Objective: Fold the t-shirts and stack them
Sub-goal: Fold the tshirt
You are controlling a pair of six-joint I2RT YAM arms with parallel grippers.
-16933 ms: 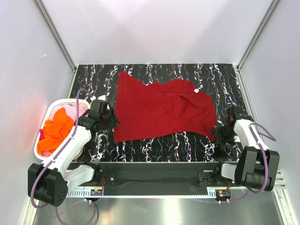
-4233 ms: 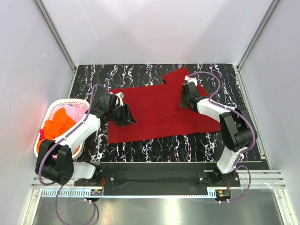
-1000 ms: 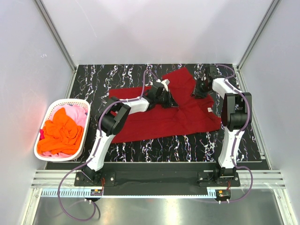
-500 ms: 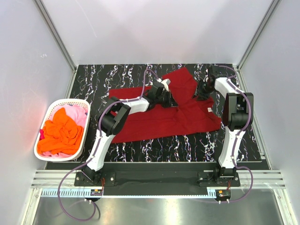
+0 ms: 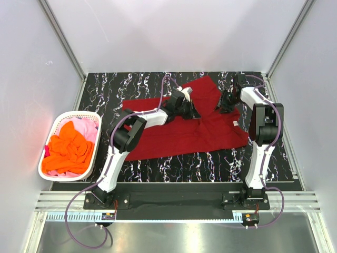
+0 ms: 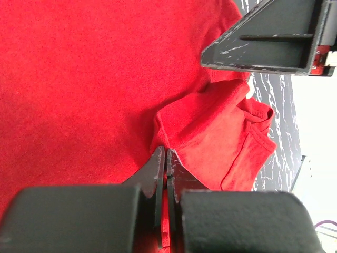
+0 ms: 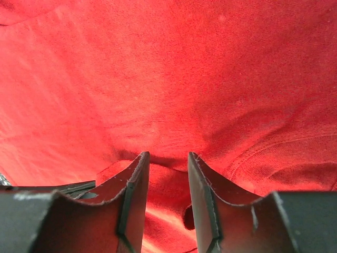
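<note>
A dark red t-shirt (image 5: 179,132) lies spread across the black marbled table (image 5: 105,89), partly folded at its far right end. My left gripper (image 5: 196,115) reaches to the shirt's middle and is shut on a raised fold of red cloth (image 6: 200,116); its jaws (image 6: 166,154) meet on the pinch. My right gripper (image 5: 221,105) sits at the shirt's far right part, close to the left one. Its jaws (image 7: 166,159) stand apart, with a low ridge of red cloth (image 7: 168,184) lying between them. Orange (image 5: 66,147) and pink (image 5: 87,126) t-shirts fill the basket.
A white plastic basket (image 5: 48,174) stands at the table's left edge. Grey walls close in the table on three sides. The arms' base rail (image 5: 174,197) runs along the near edge. Bare marbled table shows left of the shirt and in front of it.
The right gripper's jaws have widened a little and the right wrist has shifted slightly. The left gripper keeps its pinch in the same place.
</note>
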